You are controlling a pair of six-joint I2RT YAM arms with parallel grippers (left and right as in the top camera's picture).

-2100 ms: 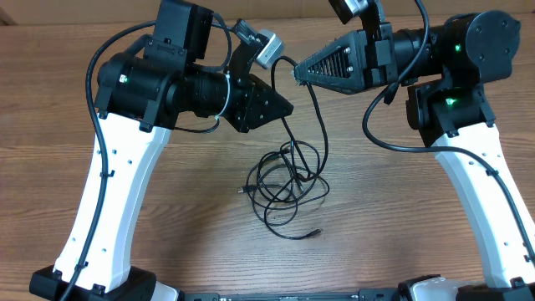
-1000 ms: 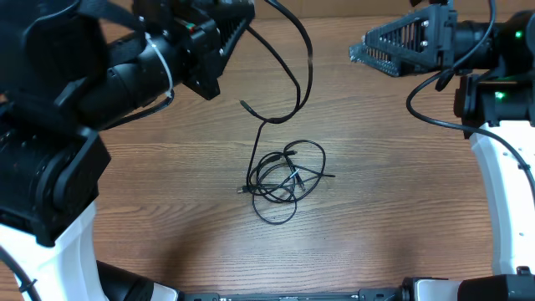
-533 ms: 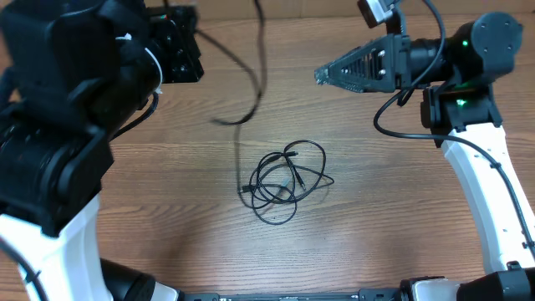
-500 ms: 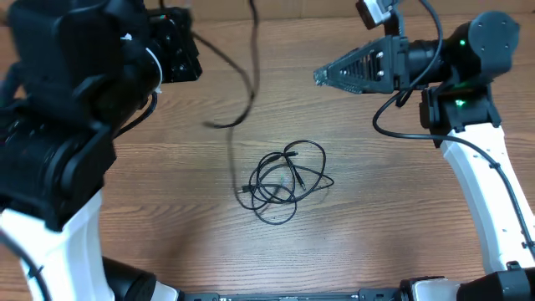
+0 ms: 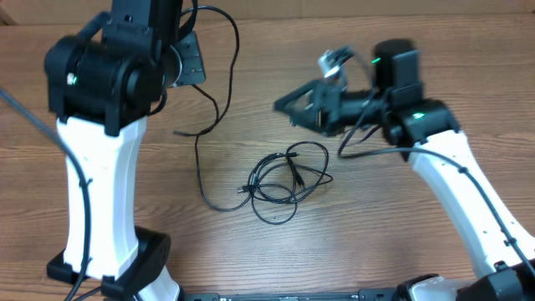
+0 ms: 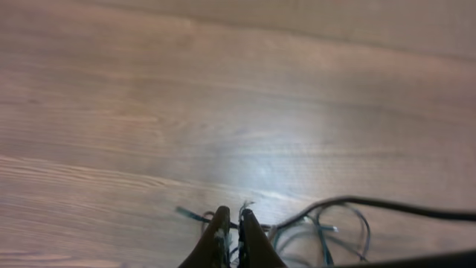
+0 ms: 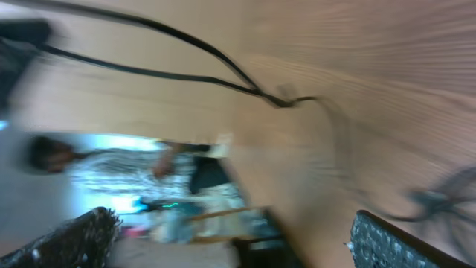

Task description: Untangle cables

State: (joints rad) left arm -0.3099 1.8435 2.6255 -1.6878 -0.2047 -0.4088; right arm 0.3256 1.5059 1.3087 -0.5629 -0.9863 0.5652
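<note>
Overhead, one tangled cable coil point(image 5: 284, 177), one loose cable point(image 5: 198, 167) beside it

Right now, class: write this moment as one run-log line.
left gripper: shut | right gripper: open | cable tangle: one strand held up by left gripper | loose cable: trailing left of it

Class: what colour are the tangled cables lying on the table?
Black. The cables show best in the overhead view, against the brown wood table.
</note>
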